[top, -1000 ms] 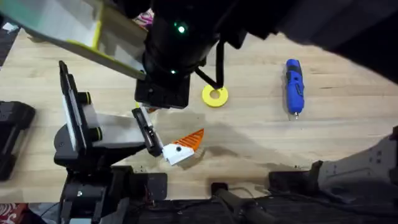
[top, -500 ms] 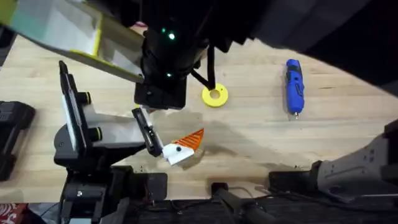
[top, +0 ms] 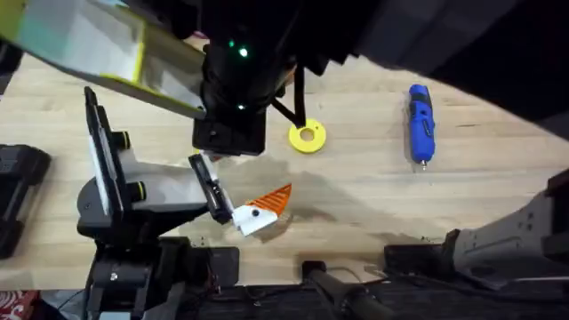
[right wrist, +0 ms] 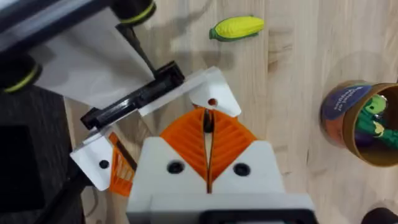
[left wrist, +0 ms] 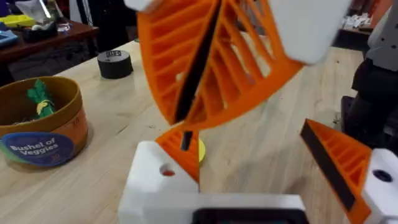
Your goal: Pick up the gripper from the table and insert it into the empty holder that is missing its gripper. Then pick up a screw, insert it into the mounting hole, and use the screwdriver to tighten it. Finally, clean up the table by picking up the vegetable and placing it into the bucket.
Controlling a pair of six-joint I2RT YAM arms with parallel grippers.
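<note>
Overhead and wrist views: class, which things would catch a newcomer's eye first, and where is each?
A big dark arm looms blurred under the overhead camera, above a flat yellow ring. To its right the blue screwdriver lies alone on the table. The right gripper, orange pads pressed together, hangs over the white holder, with toy corn and the bucket nearby.

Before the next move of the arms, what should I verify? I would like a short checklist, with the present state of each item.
1. Left gripper open: ok.
2. Right gripper shut, close above the holder: ok.
3. Screw held between the right fingers: cannot tell.
4. Mounting hole in view and not covered: ok.
5. Screwdriver lying free on the table, ready to take: ok.
6. Toy corn in the bucket: not ok, it lies on the table.
</note>
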